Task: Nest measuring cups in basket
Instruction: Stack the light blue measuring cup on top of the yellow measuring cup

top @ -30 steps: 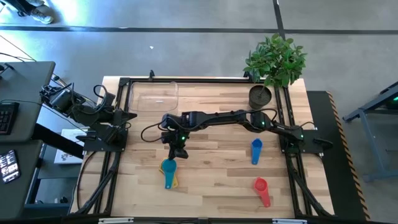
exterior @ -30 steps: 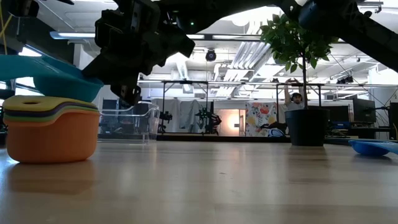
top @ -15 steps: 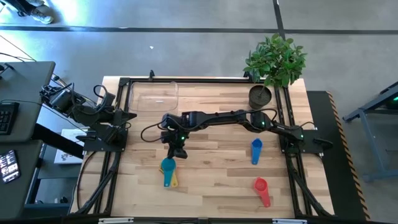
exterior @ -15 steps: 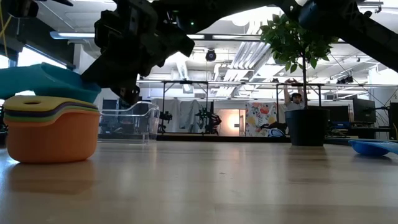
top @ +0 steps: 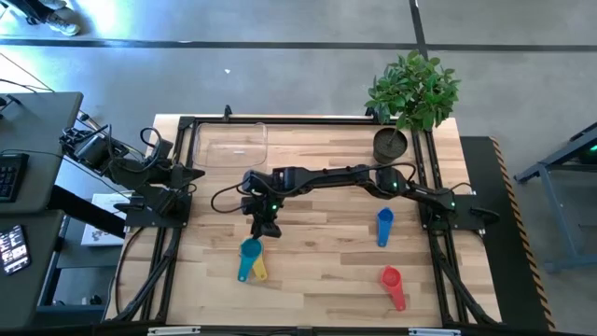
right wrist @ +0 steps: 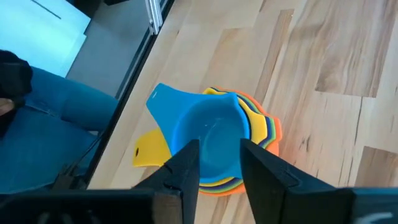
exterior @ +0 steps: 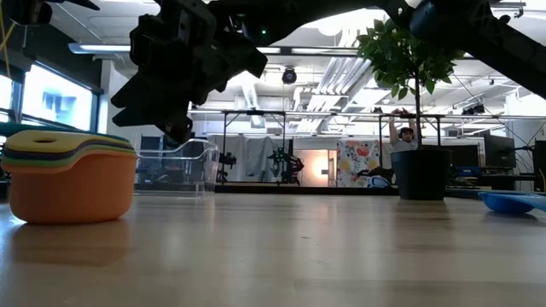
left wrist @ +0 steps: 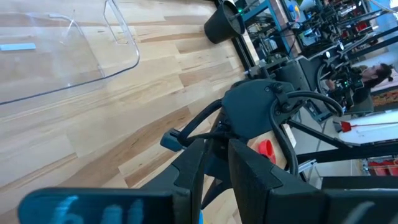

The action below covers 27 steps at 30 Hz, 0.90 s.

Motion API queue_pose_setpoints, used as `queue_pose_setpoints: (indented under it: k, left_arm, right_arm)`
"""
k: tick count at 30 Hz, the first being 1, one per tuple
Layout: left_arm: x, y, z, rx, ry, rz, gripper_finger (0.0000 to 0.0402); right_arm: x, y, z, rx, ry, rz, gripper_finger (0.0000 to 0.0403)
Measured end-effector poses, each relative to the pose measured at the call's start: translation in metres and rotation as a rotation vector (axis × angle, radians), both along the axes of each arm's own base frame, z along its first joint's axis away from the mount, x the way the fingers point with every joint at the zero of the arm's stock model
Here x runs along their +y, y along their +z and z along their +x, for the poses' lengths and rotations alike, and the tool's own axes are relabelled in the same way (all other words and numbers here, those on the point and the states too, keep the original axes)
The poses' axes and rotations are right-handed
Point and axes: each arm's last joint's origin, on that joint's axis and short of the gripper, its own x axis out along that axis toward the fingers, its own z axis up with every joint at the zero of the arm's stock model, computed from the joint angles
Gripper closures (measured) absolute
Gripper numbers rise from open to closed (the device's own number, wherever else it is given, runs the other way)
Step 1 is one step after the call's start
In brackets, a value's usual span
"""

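A: High view. What is on the wooden plank worktop (top: 326,271)?

B: One stack of nested plastic measuring cups (top: 250,256), with the light blue cup (top: 249,249) uppermost. Two cups lie singly, the dark blue cup (top: 384,224) and the red cup (top: 392,281). The clear basket (top: 230,147), a rounded rectangle, sits well apart at the far side. One dark round pot (top: 391,144) is there too. The right end effector (top: 262,231) hangs over the stack. The left end effector (top: 187,175) waits at the left edge.

A: Low view?

B: The stack (exterior: 70,175) shows yellow, green and purple rims over an orange base. The right end effector (exterior: 175,128) is above it, not touching.

A: Left wrist view?

B: One basket (left wrist: 56,62) and one red cup (left wrist: 266,148). A blue strip (left wrist: 62,205) bears glowing marks too blurred to read. Whether the left end effector (left wrist: 217,174) is clenched, I cannot tell.

A: Right wrist view?

B: The right end effector (right wrist: 217,168) stands released, jaws apart and empty. The light blue cup (right wrist: 208,134) is seated in the scalloped stack, and one yellow handle (right wrist: 151,149) juts out.
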Motion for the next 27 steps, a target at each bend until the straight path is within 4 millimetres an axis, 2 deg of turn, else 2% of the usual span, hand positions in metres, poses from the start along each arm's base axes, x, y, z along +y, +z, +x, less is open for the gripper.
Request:
queue_pose_setpoints:
  k: [9, 15, 23, 27]
  left_arm:
    - [0.0, 0.0, 0.0, 0.007, -0.015, 0.021, 0.0339]
    - [-0.003, -0.001, 0.0, 0.065, -0.166, 0.042, 0.0339]
    - [-0.01, -0.003, -0.001, 0.14, -0.45, 0.026, 0.0339]
    - [-0.014, -0.004, 0.0, 0.167, -0.555, 0.032, 0.0339]
  right_arm:
    - [-0.002, 0.018, -0.006, 0.054, -0.04, 0.03, 0.0295]
    - [0.009, 0.037, -0.005, 0.112, -0.108, 0.092, 0.0295]
    - [0.029, 0.05, -0.009, 0.284, -0.464, 0.115, 0.0295]
    - [0.05, 0.049, -0.01, 0.352, -0.6, 0.146, 0.0295]
